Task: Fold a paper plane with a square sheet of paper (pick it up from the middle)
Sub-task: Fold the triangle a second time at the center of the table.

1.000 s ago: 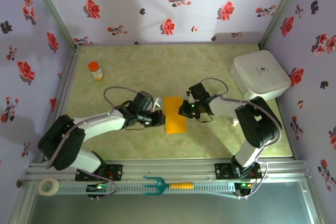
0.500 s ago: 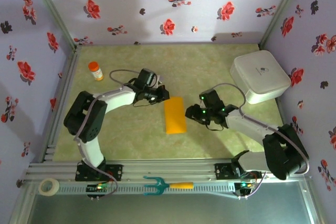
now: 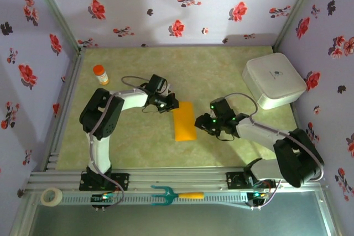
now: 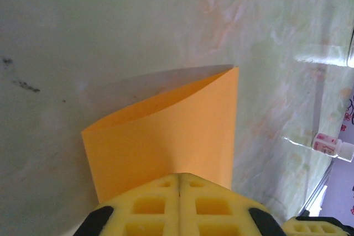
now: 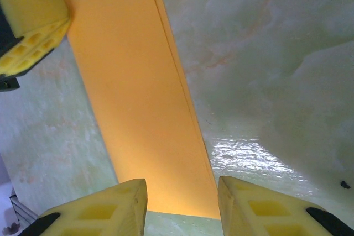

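Note:
The square sheet of paper lies folded in half as a long orange rectangle in the middle of the table. My left gripper is shut, and its yellow fingertips rest against the sheet's far left corner. The paper spreads out from under them with its top layer slightly bowed up. One left finger touches that corner in the right wrist view. My right gripper is open at the sheet's right edge. Its fingers stand apart just short of the paper's near end, holding nothing.
An orange-capped bottle stands at the back left. A white box sits at the back right. A teal fork and a tape roll rest on the front rail.
My left gripper slid from the sheet's left edge up to its far left corner, still shut. My right gripper opened and drew back off the right edge. The paper now lies slightly tilted.

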Available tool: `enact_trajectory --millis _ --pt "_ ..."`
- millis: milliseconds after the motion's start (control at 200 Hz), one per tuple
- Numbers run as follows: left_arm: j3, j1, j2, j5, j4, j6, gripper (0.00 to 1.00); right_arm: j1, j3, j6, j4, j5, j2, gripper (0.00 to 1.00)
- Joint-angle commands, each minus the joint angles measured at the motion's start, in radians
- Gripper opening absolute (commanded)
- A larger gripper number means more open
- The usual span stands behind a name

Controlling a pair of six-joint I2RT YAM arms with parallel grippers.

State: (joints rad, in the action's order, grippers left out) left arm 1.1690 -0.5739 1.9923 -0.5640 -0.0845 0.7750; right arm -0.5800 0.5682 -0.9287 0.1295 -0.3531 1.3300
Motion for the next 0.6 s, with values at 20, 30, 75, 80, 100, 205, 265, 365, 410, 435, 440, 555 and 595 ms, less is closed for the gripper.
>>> enact_trajectory --millis 20,30,75,80,100,205,265,365,410,435,440,555,595 --pt "-0.027 0.014 0.036 -0.029 0.035 -0.021 0.05 -0.019 0.031 -0.018 -0.005 -0.029 0.036 0.39" --pt "-0.031 0.015 0.037 -0.028 0.038 -0.019 0.05 -0.019 0.031 -0.019 -0.005 -0.029 0.038 0.39" --pt "-0.051 0.019 0.039 -0.028 0.047 -0.017 0.05 -0.021 0.033 -0.019 -0.001 -0.029 0.044 0.40" --pt "-0.053 0.020 0.039 -0.028 0.050 -0.017 0.05 -0.021 0.033 -0.019 -0.001 -0.030 0.044 0.40" --pt "-0.063 0.021 0.040 -0.028 0.057 -0.016 0.05 -0.021 0.033 -0.019 -0.001 -0.030 0.045 0.40" --pt "-0.100 0.030 0.039 -0.027 0.083 -0.010 0.05 -0.021 0.035 -0.019 0.002 -0.030 0.051 0.42" --pt "-0.109 0.032 0.038 -0.027 0.086 -0.012 0.05 -0.021 0.037 -0.020 0.002 -0.033 0.058 0.43" --pt "-0.111 0.032 0.039 -0.031 0.086 -0.013 0.05 -0.021 0.038 -0.029 -0.026 -0.060 0.077 0.44" --pt "-0.109 0.032 0.039 -0.031 0.086 -0.013 0.05 -0.020 0.039 -0.034 -0.046 -0.078 0.089 0.44" --pt "-0.108 0.032 0.040 -0.031 0.087 -0.014 0.05 -0.021 0.040 -0.036 -0.057 -0.088 0.095 0.45" --pt "-0.108 0.032 0.039 -0.031 0.088 -0.013 0.05 -0.021 0.041 -0.037 -0.059 -0.089 0.095 0.44" --pt "-0.105 0.032 0.040 -0.037 0.090 -0.011 0.05 -0.021 0.048 -0.050 -0.101 -0.119 0.116 0.45" --pt "-0.106 0.033 0.040 -0.041 0.093 -0.011 0.05 -0.021 0.049 -0.060 -0.129 -0.137 0.126 0.45"
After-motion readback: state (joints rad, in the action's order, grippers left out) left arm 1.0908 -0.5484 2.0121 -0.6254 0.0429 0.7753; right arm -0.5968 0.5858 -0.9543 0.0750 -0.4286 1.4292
